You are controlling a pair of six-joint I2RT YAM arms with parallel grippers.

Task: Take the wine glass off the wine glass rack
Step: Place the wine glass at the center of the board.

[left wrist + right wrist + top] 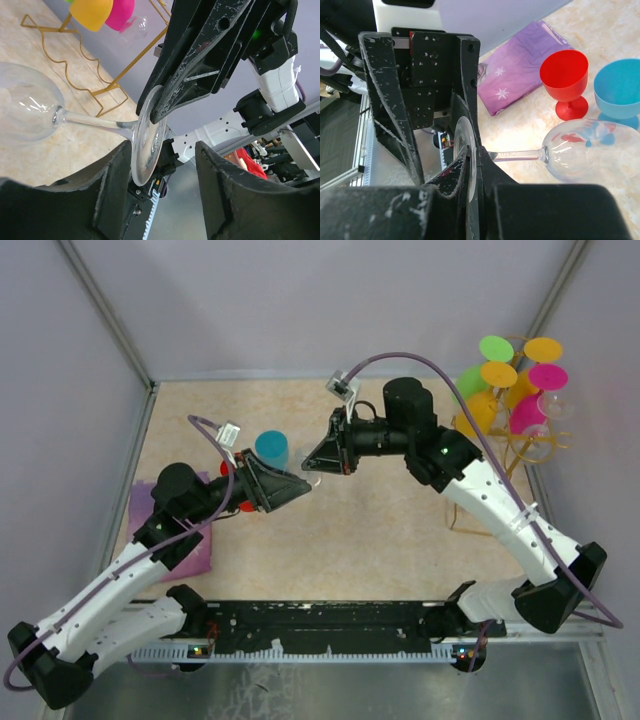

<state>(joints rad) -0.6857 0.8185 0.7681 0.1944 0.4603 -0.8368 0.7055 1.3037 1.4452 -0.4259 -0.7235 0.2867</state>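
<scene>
Top external: right gripper (pixel 313 465) (pinching wine glass (pixel 575 150)) seemingly nose-to-nose with left gripper (pixel 305 483).

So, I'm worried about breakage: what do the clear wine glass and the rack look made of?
The clear wine glass: transparent and glossy, with sharp highlights on the bowl. It could be glass or clear plastic; I can't tell which. The wine glass rack: thin bent wire with a shiny gold finish, so likely metal.

A crumpled purple fabric cloth with white snowflakes (pixel 520 80) lies on the beige marbled tabletop (pixel 380 540). An upright red plastic goblet (pixel 565 75) stands just beside the cloth, and an upright blue plastic goblet (pixel 619 90) stands just past the red one. Well apart from the cloth, across the tabletop, is an upside-down cluster of green, orange and pink goblets (pixel 498 373).
</scene>
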